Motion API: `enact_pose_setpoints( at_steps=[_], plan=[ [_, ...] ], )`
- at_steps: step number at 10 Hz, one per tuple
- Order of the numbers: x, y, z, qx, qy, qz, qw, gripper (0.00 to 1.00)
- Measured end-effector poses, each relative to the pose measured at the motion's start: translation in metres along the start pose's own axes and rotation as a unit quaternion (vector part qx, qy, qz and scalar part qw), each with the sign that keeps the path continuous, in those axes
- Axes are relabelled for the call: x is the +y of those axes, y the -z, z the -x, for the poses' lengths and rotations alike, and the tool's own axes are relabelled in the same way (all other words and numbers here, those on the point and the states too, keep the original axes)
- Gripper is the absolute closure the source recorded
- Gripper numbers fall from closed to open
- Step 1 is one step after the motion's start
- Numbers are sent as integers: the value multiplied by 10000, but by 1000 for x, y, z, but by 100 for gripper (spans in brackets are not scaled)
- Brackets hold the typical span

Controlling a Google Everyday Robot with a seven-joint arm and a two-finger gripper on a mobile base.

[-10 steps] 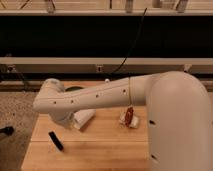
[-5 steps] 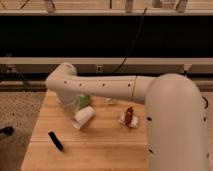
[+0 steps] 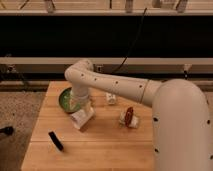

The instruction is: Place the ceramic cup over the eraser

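The white ceramic cup lies tilted on the wooden table, just right of the green bowl. My gripper comes down from the bent arm and sits right at the cup's upper end, largely hidden by the wrist. The black eraser lies flat on the table, down and to the left of the cup, apart from it.
A small white bottle lies behind the cup to the right. A brown and white object sits at centre right. My large white arm covers the table's right side. A dark rail wall runs behind the table.
The arm's elbow has swung back and to the right, uncovering the green bowl. The cup and the eraser stay where they were.
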State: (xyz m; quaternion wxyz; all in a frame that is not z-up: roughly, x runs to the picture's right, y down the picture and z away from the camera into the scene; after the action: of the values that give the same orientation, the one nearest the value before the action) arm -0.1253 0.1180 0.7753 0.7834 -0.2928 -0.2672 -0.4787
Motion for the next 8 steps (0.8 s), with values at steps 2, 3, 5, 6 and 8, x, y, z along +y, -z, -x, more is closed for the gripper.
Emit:
enact_pose_setpoints(
  at_steps=[2,3,5,6,8],
  plan=[
    [9,-13,-13,-23,-148,0,9999,20],
    [11,-18,-19,-36,-192,3,9998,20],
    [18,-26,-30,-85,-242,-11,9997,20],
    [24,-29,-36,-108,-290,-21,9995,20],
    [36,-35,-48,-172,-411,-55,9990,20]
  ],
)
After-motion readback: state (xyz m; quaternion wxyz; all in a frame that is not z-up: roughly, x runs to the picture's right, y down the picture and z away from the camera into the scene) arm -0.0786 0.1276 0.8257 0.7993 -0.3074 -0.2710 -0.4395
